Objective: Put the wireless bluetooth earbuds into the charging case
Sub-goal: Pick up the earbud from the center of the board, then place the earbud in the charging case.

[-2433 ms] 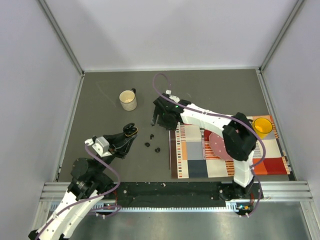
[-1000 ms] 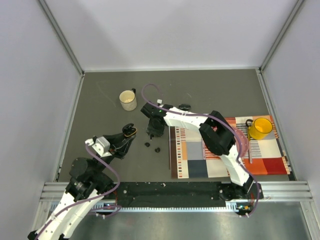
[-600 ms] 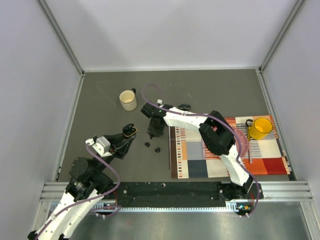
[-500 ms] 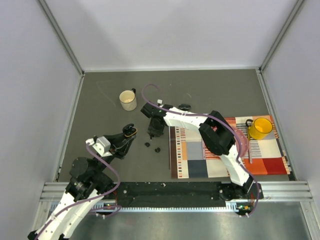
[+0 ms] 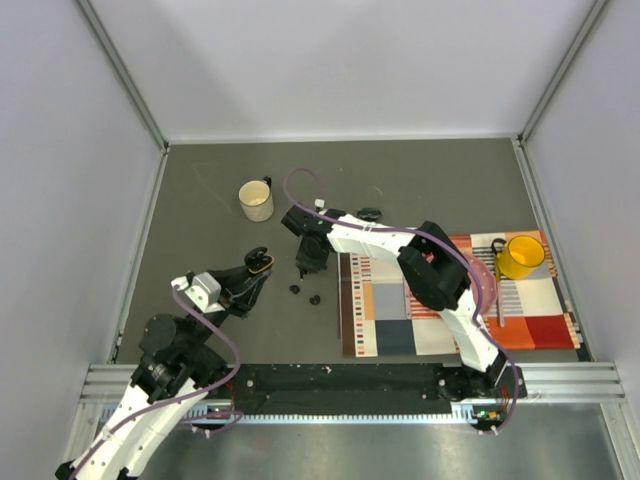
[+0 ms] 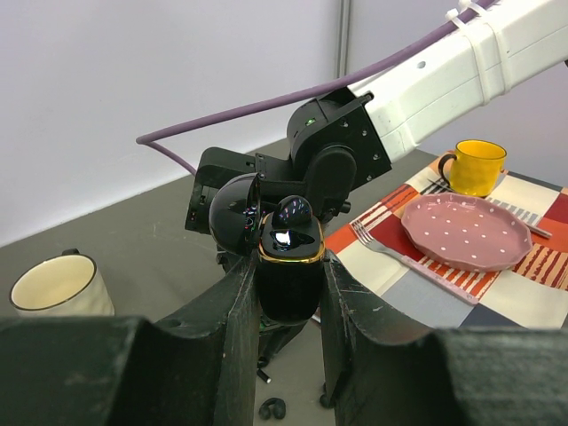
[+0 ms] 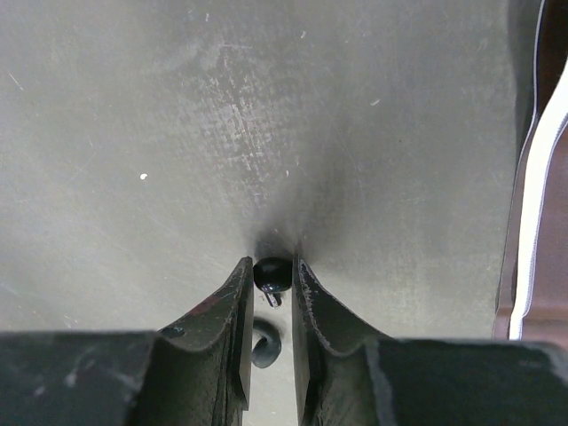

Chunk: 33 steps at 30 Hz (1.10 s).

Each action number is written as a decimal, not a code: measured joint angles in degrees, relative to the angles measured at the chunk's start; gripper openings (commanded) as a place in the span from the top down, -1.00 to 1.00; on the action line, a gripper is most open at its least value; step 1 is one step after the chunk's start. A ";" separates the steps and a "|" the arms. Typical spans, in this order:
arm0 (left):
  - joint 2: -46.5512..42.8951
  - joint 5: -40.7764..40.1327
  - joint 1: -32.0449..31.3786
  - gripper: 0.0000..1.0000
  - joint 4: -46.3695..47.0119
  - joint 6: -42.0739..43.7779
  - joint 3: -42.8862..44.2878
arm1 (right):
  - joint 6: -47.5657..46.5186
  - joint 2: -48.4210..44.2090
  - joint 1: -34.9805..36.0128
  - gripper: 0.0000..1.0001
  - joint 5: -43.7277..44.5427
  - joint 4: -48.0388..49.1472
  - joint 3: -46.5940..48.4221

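Observation:
My left gripper [image 6: 288, 271] is shut on the charging case [image 6: 289, 266], a black oval with a gold rim, held upright with its lid [image 6: 234, 213] open. It hangs above the table left of centre [image 5: 258, 266]. My right gripper [image 7: 272, 266] points down at the table, its fingertips pressed to both sides of one tiny black earbud [image 7: 272, 272]. From above, that gripper [image 5: 308, 268] is just right of the case. Two more earbuds [image 5: 295, 289] [image 5: 314, 298] lie on the table in front of it. A small curled black piece [image 7: 264, 346] lies under the right fingers.
A cream mug [image 5: 256, 200] stands at the back left. A second black case [image 5: 370, 213] lies behind the right arm. On the right, a patterned placemat [image 5: 400, 320] carries a pink plate [image 6: 466, 232], a fork [image 6: 399, 257] and a yellow mug [image 5: 523, 255].
The right arm swung left and down over the earbuds, and its fingers have since narrowed onto one of them. The left arm and the case have stayed still.

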 measured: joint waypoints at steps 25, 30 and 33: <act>0.00 -0.98 0.00 1.00 0.46 -2.91 0.72 | -12.70 -37.97 1.38 1.00 8.81 31.36 -31.04; 0.00 -1.14 0.00 1.00 2.99 -4.44 -0.11 | -16.46 -49.29 2.29 1.00 10.38 41.75 -38.99; 0.00 -1.18 0.00 1.00 4.79 -5.35 -1.03 | -18.58 -53.96 2.51 1.00 10.49 46.29 -41.64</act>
